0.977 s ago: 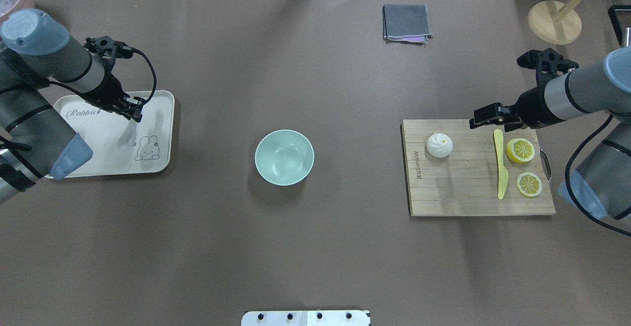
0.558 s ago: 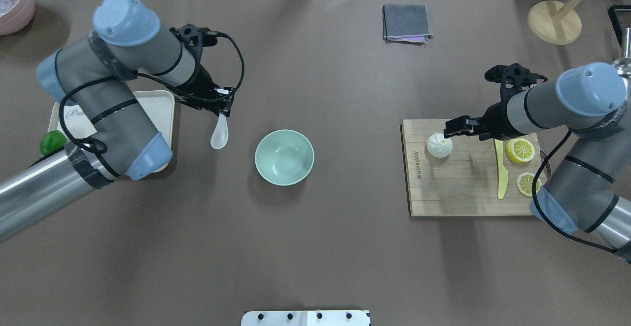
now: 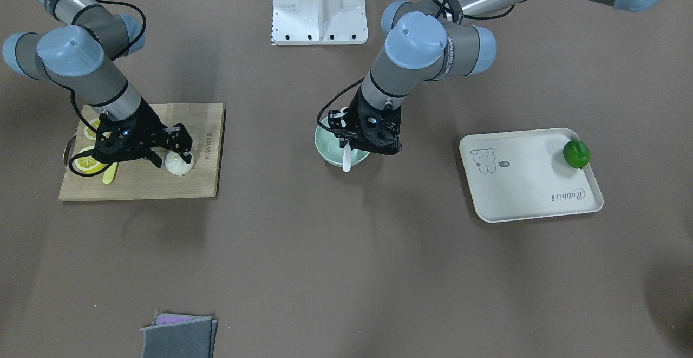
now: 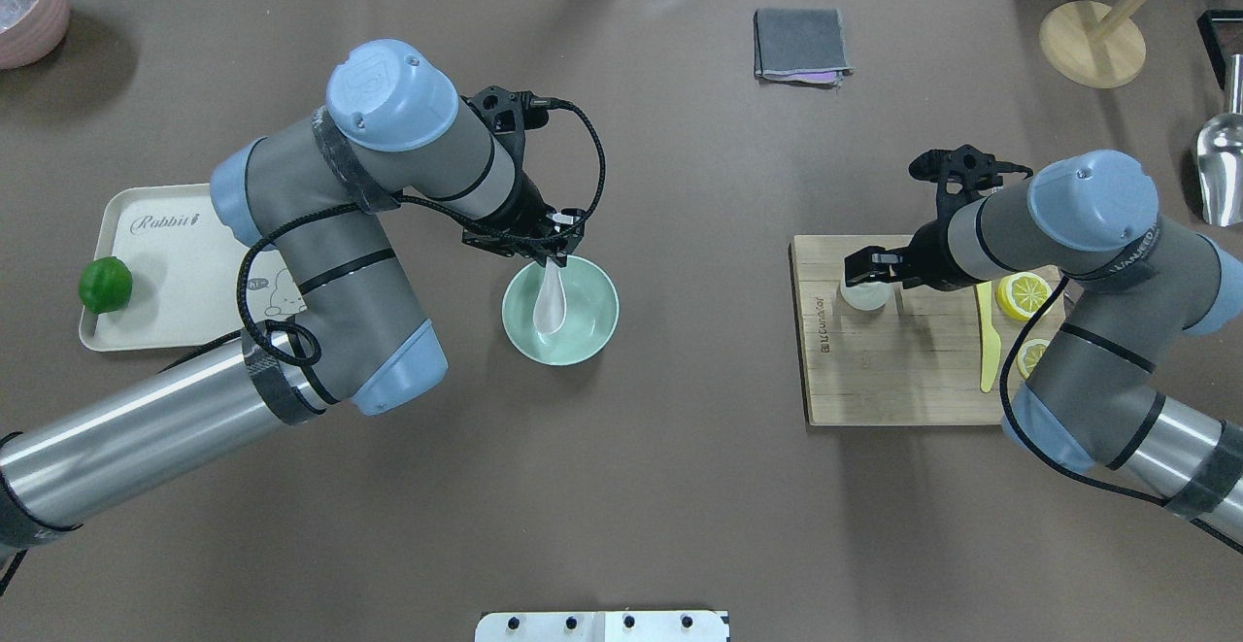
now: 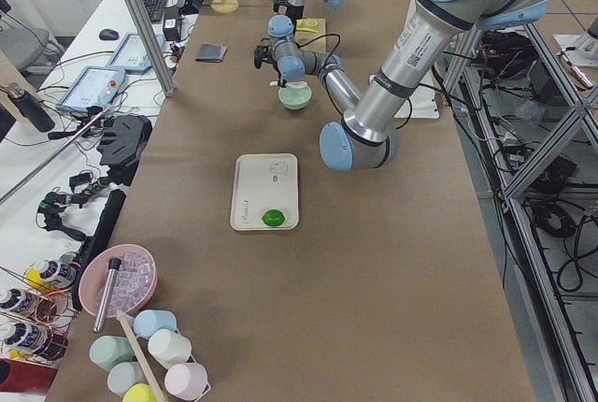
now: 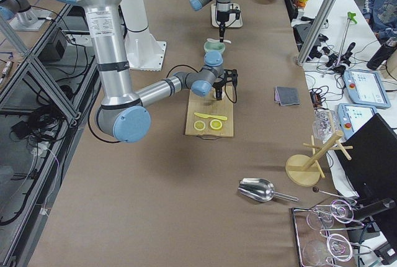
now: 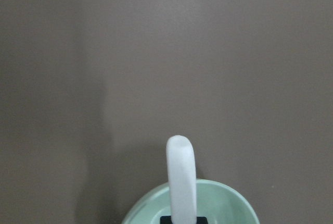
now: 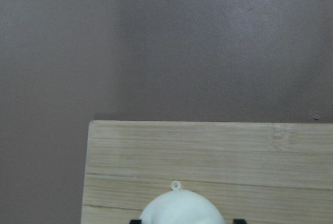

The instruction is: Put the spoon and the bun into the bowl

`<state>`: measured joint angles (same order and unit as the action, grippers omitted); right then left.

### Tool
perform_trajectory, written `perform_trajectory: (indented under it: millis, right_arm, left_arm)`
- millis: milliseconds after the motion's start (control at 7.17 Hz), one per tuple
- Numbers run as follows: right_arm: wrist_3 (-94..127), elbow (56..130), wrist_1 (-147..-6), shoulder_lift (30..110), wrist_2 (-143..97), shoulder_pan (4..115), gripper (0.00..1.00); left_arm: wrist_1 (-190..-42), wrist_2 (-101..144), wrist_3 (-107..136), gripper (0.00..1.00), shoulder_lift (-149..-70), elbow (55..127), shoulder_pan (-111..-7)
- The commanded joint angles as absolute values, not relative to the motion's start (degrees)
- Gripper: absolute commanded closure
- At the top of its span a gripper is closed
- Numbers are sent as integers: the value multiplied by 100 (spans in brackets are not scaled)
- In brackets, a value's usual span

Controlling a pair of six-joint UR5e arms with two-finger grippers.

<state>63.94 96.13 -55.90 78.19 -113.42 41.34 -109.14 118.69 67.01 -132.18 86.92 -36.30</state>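
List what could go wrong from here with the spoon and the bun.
The spoon hangs from the left gripper over the bowl, pinched by its handle end; released there, it may bounce out or clip the rim. The right gripper straddles the round bun near an edge of the cutting board; an off-centre squeeze could squirt it off.

We reach our left arm inward, elbow bent, the left gripper [image 4: 552,252] pointing down with jaws clamped on the spoon [image 4: 549,298]; our right arm folds inward, the right gripper [image 4: 865,275] low, jaws spread astride the bun [image 3: 180,166].
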Motion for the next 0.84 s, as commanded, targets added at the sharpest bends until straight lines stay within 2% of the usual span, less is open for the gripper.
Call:
perform_trajectory:
  millis: [0, 140, 419, 698]
  right_arm:
    - [6372, 9571, -5590, 7717, -11364, 4122, 100]
    - [6407, 9606, -5607, 7595, -11382, 4131, 100]
    - [6721, 9624, -6647, 6572, -11347, 4026, 100]
    - [7801, 9545, -7318, 5446, -10475, 3230, 100]
  left_arm:
    - [-10925, 11716, 6680, 2, -13210, 8614, -3621]
    - [-10907, 11725, 6671, 1, -13193, 8648, -3665]
    - [-10881, 11786, 6653, 1, -13071, 8744, -3944]
    - [-10872, 12249, 6009, 1, -12327, 9278, -4392]
